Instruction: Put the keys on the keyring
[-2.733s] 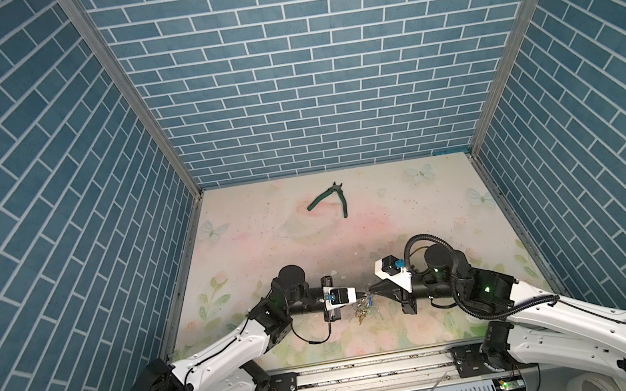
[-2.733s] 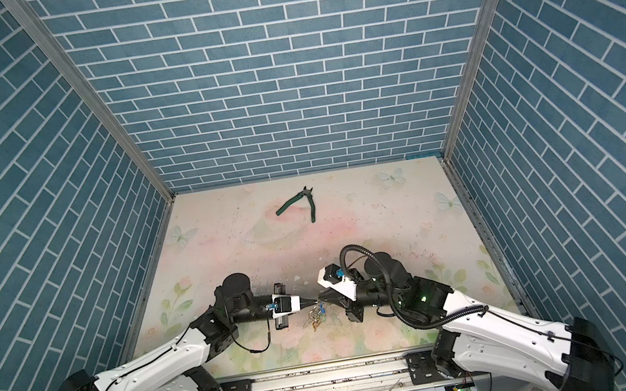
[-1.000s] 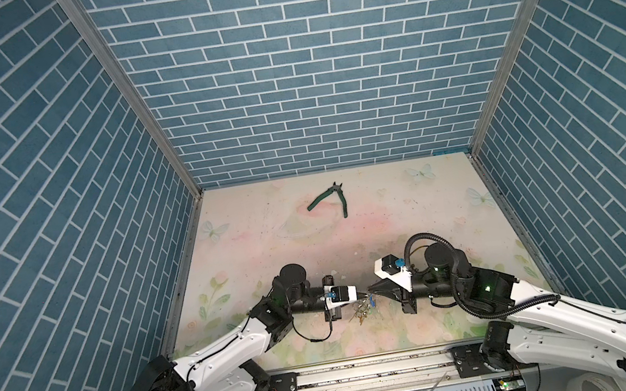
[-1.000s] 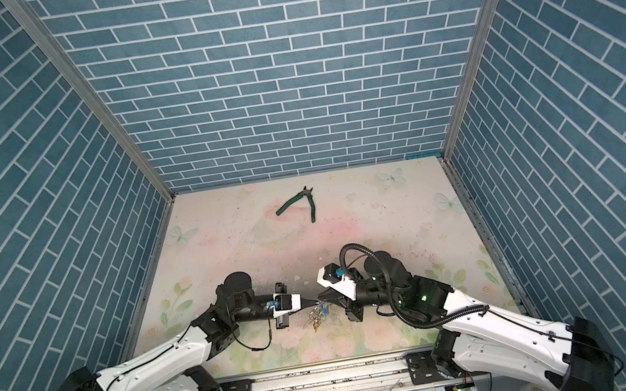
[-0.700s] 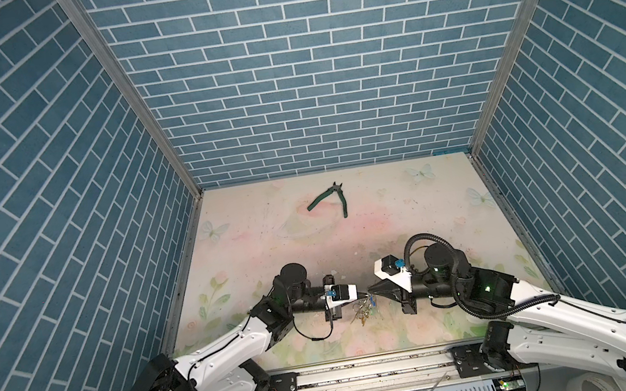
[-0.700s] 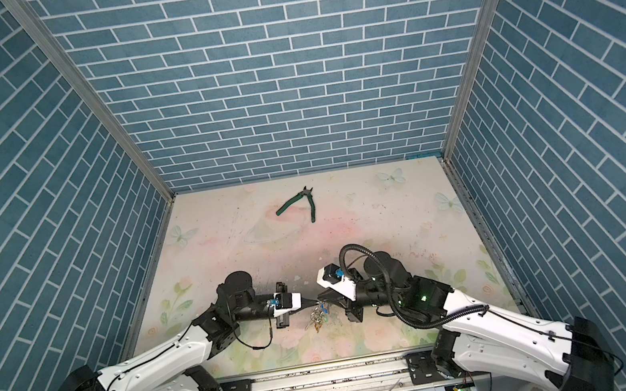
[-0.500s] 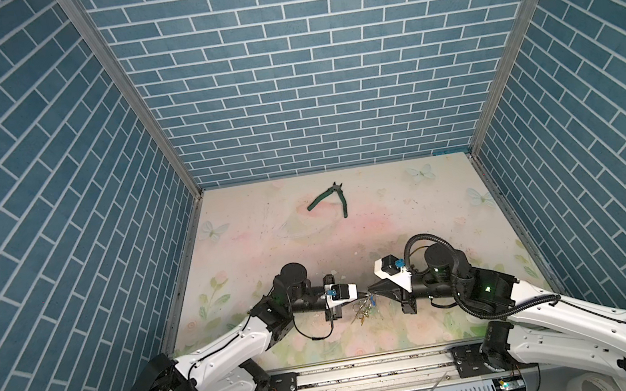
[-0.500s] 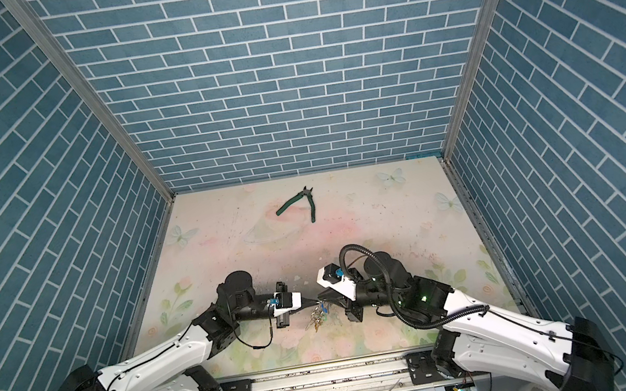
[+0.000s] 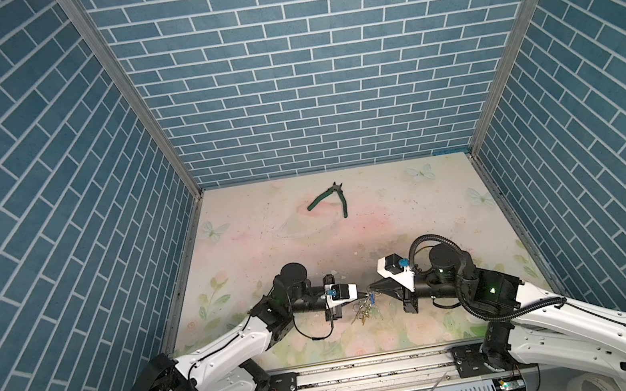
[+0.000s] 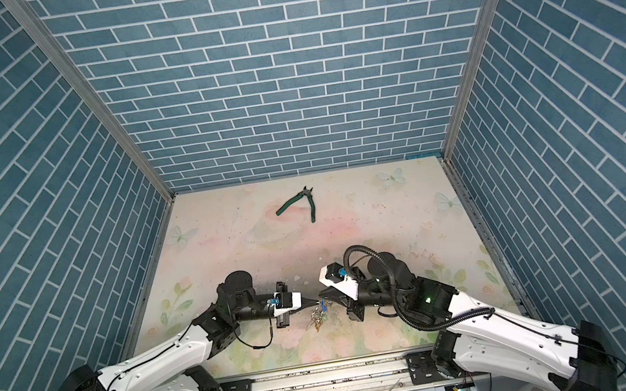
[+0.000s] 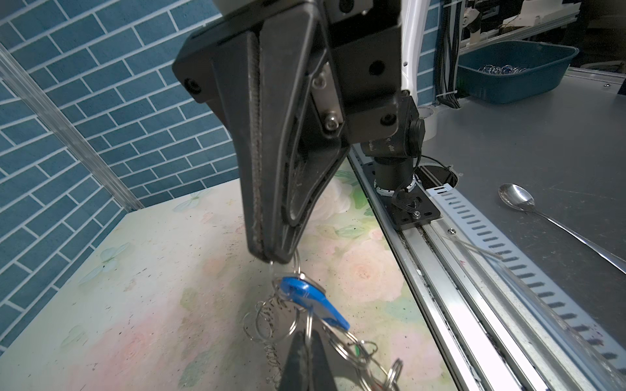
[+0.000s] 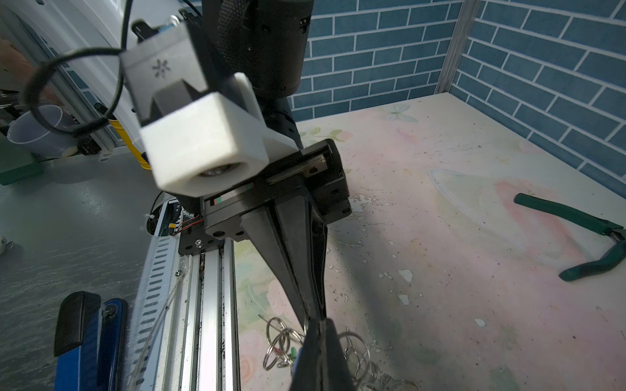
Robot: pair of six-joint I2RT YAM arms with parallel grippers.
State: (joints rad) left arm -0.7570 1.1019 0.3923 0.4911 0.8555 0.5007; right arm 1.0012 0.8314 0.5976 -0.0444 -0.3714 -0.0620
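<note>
The left gripper is pressing its jaws together on a silvery ring of the keyring. The keyring is showing here only as a tangle of small wire rings hanging below the tips, and its dark hoop cannot be made out. Tip to tip with it, the right gripper is squeezing closed on the thin ring of the keys. Their oblong blue tag is hanging tilted between the two tips, and the metal blade is lost among the rings.

In both top views this bundle is hanging near the middle of the table, by its front edge, too small to read.

The left wrist view alone is showing a blue bin holding silvery wire rings, and a spoon lying on the grey bench. The right wrist view is showing instead a translucent cup, contents unclear, and the green-handled pliers lying well apart from the grippers.
</note>
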